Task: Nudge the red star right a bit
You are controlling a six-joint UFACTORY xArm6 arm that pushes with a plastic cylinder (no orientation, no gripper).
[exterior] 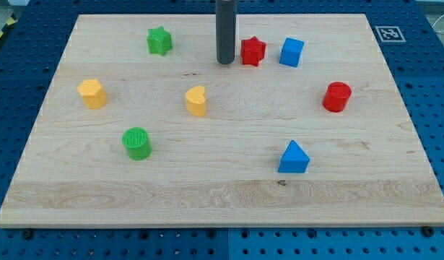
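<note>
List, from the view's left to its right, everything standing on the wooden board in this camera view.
yellow hexagon block → green cylinder → green star → yellow heart block → my tip → red star → blue cube → blue triangular block → red cylinder

Pale wooden board (207, 195) on blue perforated table (19, 87).

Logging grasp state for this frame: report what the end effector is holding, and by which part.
Nothing is held. My tip is a bare rod that only pushes; it stands just to the view's left of the red star, close beside it.
</note>
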